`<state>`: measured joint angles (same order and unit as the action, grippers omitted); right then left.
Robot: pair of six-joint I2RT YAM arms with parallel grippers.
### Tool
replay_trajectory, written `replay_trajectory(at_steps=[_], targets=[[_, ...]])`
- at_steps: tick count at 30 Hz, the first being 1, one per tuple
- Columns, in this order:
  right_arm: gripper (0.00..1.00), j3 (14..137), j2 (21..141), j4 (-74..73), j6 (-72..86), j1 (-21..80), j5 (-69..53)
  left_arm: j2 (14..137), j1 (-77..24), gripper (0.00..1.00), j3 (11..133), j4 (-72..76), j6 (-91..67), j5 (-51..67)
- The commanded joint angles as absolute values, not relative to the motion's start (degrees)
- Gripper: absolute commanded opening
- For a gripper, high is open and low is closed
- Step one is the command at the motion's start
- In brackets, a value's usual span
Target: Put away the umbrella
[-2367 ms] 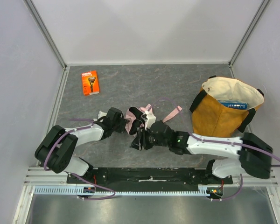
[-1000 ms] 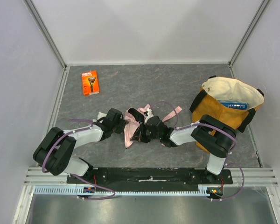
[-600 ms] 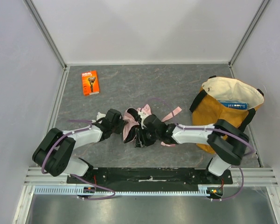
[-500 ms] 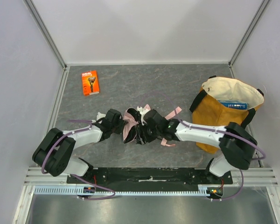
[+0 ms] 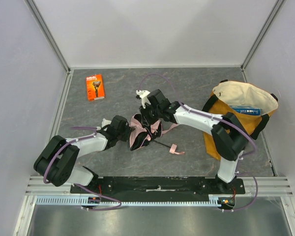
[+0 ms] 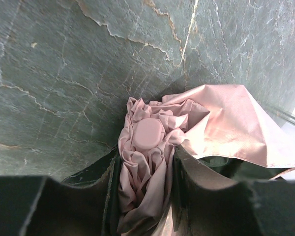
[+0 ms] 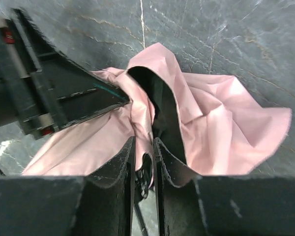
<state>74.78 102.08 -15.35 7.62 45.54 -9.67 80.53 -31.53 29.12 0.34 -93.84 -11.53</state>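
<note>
**Both claws at the umbrella, mid-table**

Top view: I see the umbrella (image 5: 137,135) lying crumpled on the grey table (image 5: 196,88), roughly central, with its thin black shaft and a pink strap trailing toward the near right. My left gripper (image 5: 127,130) meets it from the left, and my right gripper (image 5: 150,118) comes at it from the far side. The mustard tote bag (image 5: 226,128) stands well apart at the right, and an orange razor pack (image 5: 94,87) lies far left.

Left wrist: the left claw's fingers (image 6: 191,182) squeeze a bunch of pink fabric, with a rounded pink cap (image 6: 148,133) just beyond the tips.

Right wrist: the right claw's fingers (image 7: 119,172) stand narrow, holding nothing, with pink fabric and a dark piece beyond the tips. The rest of the canopy spreads over the table beyond.
</note>
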Motion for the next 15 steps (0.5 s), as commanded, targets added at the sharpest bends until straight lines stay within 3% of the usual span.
replay_trajectory(at_steps=[1, 9, 15], targets=[[0.26, 78.93, 107.48, -12.13, 4.14, 44.03, -20.29, 82.27, -31.38, 0.02, 26.19, -9.41, -90.09, -15.47], [0.39, 67.77, 105.39, -3.88, 6.41, 44.12, -29.35, 83.32, -31.38, 0.02, 27.42, -9.23, -89.65, -14.68], [0.51, 66.71, 105.64, -1.58, 8.79, 44.38, -30.15, 83.76, -31.38, 0.02, 27.25, -8.88, -89.74, -14.33]])
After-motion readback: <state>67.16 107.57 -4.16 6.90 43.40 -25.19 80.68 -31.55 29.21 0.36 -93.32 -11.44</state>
